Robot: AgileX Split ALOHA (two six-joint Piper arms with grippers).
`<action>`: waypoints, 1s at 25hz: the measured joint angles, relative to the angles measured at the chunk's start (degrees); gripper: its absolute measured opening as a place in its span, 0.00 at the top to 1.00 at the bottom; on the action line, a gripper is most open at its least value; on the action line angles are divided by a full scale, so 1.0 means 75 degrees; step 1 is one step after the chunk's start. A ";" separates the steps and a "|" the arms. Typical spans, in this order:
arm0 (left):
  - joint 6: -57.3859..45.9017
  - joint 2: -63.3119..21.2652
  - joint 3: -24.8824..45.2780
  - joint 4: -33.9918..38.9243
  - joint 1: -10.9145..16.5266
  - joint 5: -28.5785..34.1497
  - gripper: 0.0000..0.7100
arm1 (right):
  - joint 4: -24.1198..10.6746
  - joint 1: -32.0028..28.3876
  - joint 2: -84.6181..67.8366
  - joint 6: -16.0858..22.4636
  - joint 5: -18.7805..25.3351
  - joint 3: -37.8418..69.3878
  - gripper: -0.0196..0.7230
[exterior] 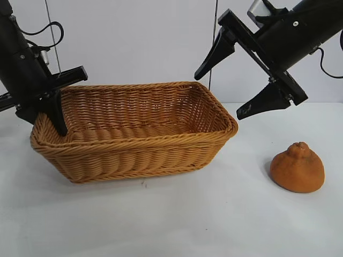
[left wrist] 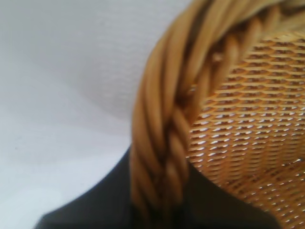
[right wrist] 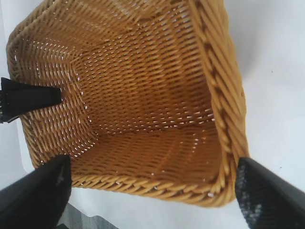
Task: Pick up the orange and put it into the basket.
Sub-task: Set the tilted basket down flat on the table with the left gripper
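The orange (exterior: 298,167) sits on the white table at the right, apart from the basket (exterior: 134,150), which stands left of centre and holds nothing. My right gripper (exterior: 221,92) hangs open in the air above the basket's right end, up and left of the orange. In the right wrist view its fingertips (right wrist: 35,191) frame the basket's inside (right wrist: 143,86). My left gripper (exterior: 53,107) is shut on the basket's braided rim at the left end. In the left wrist view the rim (left wrist: 162,143) runs between its dark fingers (left wrist: 95,205).
The white table (exterior: 171,219) spreads bare in front of the basket and around the orange. A white wall stands behind, with cables hanging by both arms.
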 joint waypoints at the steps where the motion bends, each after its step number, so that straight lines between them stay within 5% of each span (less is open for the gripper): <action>1: 0.0074 0.0012 0.0000 0.0022 -0.0049 0.0028 0.88 | 0.0000 0.0000 0.0000 0.0000 0.0000 0.0000 0.11; 7: 0.0176 0.0324 -0.0021 -0.0043 -0.0444 -0.0015 0.88 | 0.0000 0.0000 0.0000 0.0000 0.0000 0.0000 0.11; 15: 0.0217 0.0794 -0.0021 -0.0030 -0.0463 -0.0440 0.87 | -0.0009 0.0000 0.0000 0.0000 0.0013 0.0000 0.11; 17: 0.0217 0.0794 -0.0021 -0.0066 -0.0463 -0.0489 0.75 | -0.0009 0.0000 0.0000 0.0000 0.0013 0.0000 0.11; 22: 0.0227 0.0777 -0.0152 -0.0120 -0.0463 -0.0341 0.19 | -0.0009 0.0000 0.0000 0.0000 0.0018 0.0000 0.11; 25: 0.0332 0.0704 -0.0343 -0.0120 -0.0463 -0.0088 0.11 | -0.0009 0.0000 0.0000 0.0000 0.0018 0.0000 0.11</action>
